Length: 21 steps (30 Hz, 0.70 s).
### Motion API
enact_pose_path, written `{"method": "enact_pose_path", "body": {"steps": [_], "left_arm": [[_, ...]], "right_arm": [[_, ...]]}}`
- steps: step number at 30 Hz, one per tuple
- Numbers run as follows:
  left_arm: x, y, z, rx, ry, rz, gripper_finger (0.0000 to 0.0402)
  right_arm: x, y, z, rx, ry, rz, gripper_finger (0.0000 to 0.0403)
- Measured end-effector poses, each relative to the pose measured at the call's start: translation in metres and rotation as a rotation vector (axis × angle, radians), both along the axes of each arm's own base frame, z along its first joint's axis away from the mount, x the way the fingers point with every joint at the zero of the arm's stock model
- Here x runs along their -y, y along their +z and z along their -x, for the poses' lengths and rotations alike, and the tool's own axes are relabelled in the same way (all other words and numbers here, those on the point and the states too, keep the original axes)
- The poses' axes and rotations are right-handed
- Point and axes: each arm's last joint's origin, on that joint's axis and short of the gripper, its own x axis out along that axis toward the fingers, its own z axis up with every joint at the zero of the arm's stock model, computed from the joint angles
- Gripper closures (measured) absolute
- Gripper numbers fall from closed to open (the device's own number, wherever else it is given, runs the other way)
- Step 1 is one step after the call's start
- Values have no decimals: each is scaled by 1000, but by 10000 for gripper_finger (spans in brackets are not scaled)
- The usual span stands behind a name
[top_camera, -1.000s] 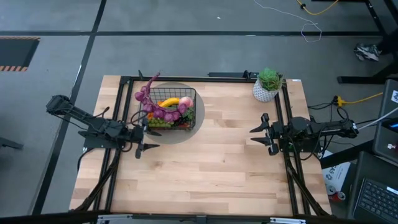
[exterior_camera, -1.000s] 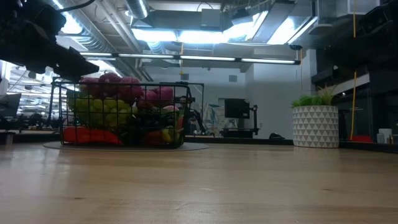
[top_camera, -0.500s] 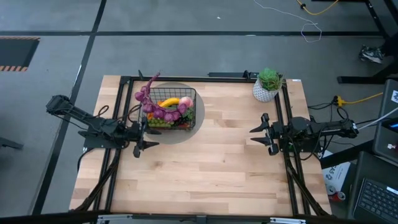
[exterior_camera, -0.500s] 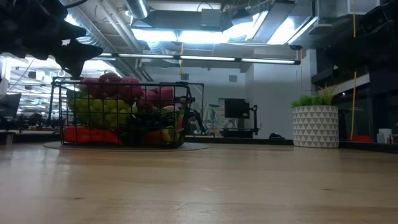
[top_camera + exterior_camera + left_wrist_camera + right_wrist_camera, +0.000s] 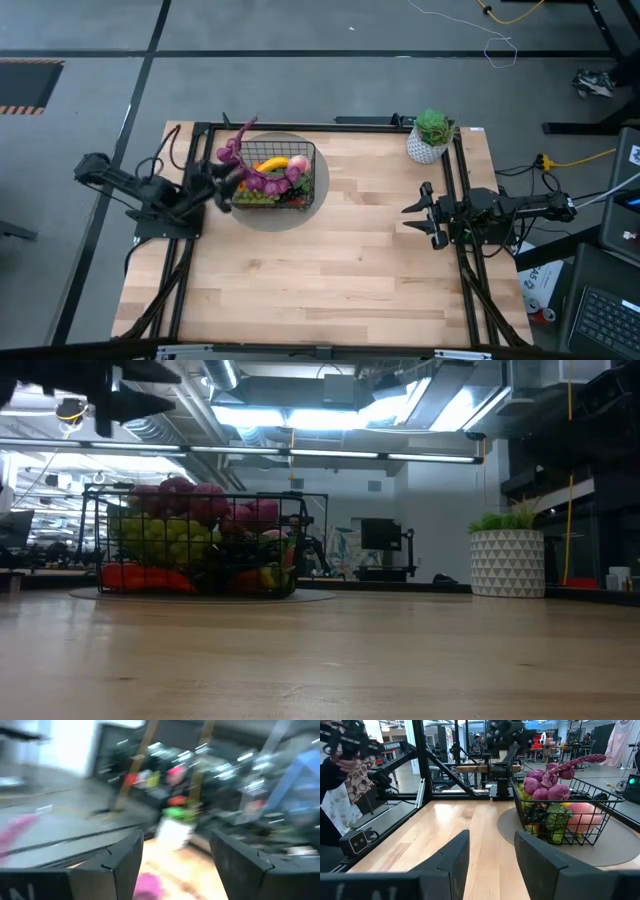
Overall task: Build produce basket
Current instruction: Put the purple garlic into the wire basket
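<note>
The basket (image 5: 277,178) stands on a grey round mat (image 5: 318,200) at the far left part of the table (image 5: 330,270), full of produce (image 5: 262,178). My left claw (image 5: 222,183) hangs just left of it, fingers apart, holding nothing. My right claw (image 5: 418,213) waits at the right edge, also spread and empty.

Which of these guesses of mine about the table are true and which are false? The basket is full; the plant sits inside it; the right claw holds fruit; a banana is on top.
1. The basket holds produce: true.
2. The potted plant sits inside the basket: false, it stands apart at the table's far right corner.
3. The right gripper holds fruit: false, it is open and empty.
4. A yellow banana lies on top: true.
5. The left gripper is beside the basket: true.
</note>
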Motion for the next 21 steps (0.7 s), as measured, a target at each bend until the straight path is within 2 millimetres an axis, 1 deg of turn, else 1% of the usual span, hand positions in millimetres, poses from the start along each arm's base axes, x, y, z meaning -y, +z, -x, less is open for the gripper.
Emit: {"method": "enact_pose_path", "body": {"steps": [3,6,10,12,16,18,21], "left_arm": [[-3,21,0,-120,169,57,177],[-3,40,-2,-223,305,50,177],[-5,64,1,-257,374,41,177],[-6,70,-1,-265,390,38,177],[-10,72,-7,-292,431,27,177],[-13,74,-13,-298,360,10,177],[-16,75,-32,-341,160,-45,177]], "right_arm": [[0,0,0,0,0,0,246],[0,0,0,0,0,0,246],[0,0,0,0,0,0,246],[0,0,0,0,0,0,246],[0,0,0,0,0,0,246],[0,0,0,0,0,0,246],[0,0,0,0,0,0,246]]}}
